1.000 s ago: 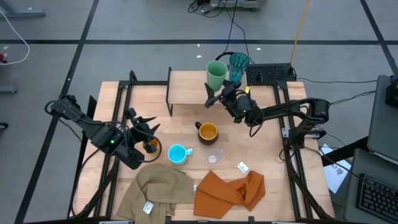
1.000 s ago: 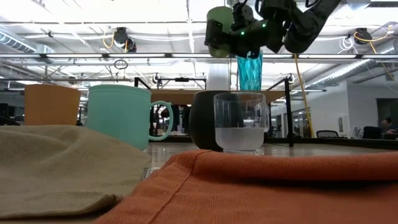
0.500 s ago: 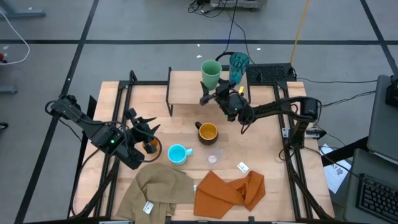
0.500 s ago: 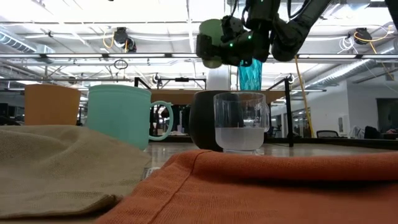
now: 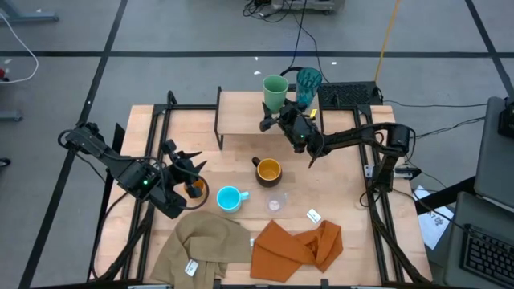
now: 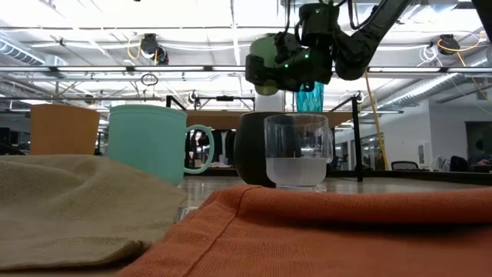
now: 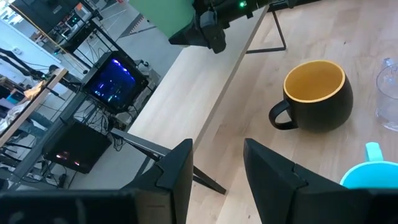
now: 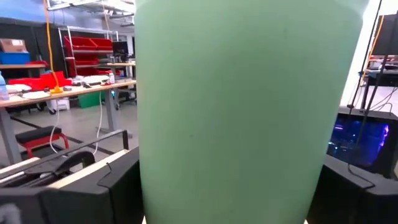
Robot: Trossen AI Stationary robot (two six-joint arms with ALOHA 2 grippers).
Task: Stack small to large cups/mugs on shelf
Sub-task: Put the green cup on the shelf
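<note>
Right gripper (image 5: pixel 277 122) clamped on green cup (image 5: pixel 275 91), held upright above shelf (image 5: pixel 241 116) near its middle, beside teal tumbler (image 5: pixel 308 83). Black mug (image 5: pixel 267 170), light blue mug (image 5: pixel 229 197), clear cup (image 5: pixel 277 201) mid-counter. Left gripper (image 5: pixel 189 164) partly open near counter's left edge, over orange cup (image 5: pixel 193 189).

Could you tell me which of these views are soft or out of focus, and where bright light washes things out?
Low view: the orange cloth and tan cloth nearest the lens are soft; ceiling lights glare white behind the right gripper. Right wrist view: the green cup fills the picture, smooth and featureless. Left wrist view: the black mug is sharp; the monitor glows blue. High view: evenly lit.
</note>
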